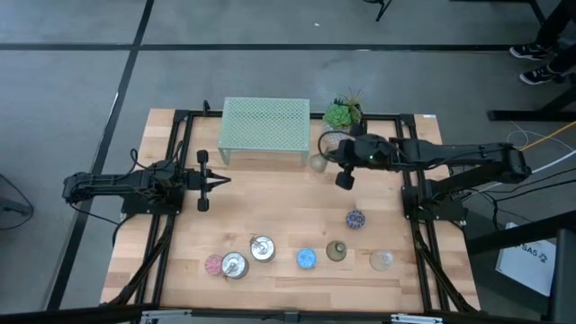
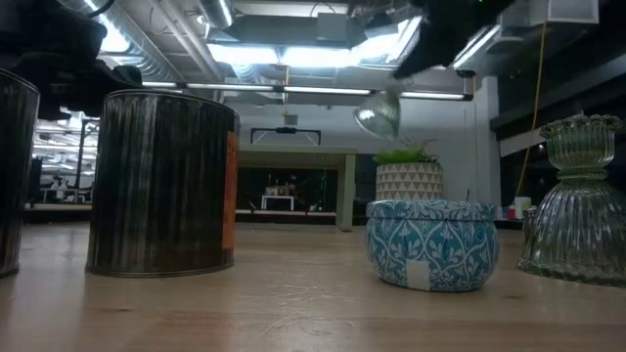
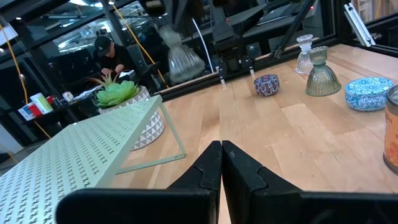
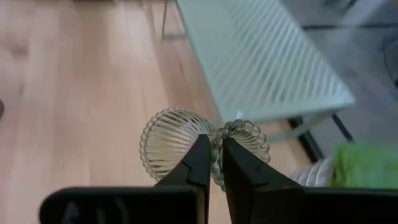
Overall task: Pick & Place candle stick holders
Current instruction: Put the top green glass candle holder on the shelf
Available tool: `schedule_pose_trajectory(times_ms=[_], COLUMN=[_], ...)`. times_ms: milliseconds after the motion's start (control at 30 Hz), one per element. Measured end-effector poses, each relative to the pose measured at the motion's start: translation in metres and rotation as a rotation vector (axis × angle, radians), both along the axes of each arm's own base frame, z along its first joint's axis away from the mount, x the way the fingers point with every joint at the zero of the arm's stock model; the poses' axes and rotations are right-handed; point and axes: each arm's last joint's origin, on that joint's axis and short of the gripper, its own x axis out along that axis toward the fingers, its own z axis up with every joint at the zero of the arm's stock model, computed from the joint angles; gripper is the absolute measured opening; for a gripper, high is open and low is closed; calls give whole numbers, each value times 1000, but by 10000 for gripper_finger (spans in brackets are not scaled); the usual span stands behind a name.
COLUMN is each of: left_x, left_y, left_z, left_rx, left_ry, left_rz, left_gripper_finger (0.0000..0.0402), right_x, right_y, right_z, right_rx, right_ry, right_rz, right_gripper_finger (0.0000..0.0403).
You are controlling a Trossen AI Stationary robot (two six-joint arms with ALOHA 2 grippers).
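From the high view, my right gripper [image 1: 331, 160] is out near the corner of the mint mesh stand [image 1: 265, 125], with a ribbed clear glass holder [image 1: 319, 162] in it, just beside the plant [image 1: 343, 112]. Left gripper [image 1: 221, 181] is parked mid-table. Two more holders and four tins or candles sit in a loose row along the near edge, hard to tell apart from up here.

Low view: the glass holder [image 2: 379, 113] hangs in the air above the plant pot [image 2: 409, 181]. The gripper itself is mostly cut off at the top, so no read on the grip.

Left wrist: my own fingers [image 3: 205, 171] are pressed together, holding nothing. The carried holder [image 3: 178, 56] is blurry.

Right wrist is the worrying one. The fingers [image 4: 198, 162] pinch only the top rim of the holder [image 4: 171, 143], which lies sideways. Slick glass on a thin grip, so I'd guess it could twist or slip out, or clip the stand's edge [image 4: 280, 109] on the way down.
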Motion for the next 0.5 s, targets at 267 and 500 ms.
schedule_pose_trajectory(times_ms=[267,500], left_x=[0,0], left_y=[0,0], left_z=[0,0], left_rx=[0,0], left_ry=[0,0], left_rz=[0,-2], left_gripper_finger=[6,6], right_x=[18,46], right_y=[1,-1], right_z=[35,55], right_rx=[-47,-91], right_ry=[-68,-77], right_rz=[97,190], right_gripper_finger=[26,26])
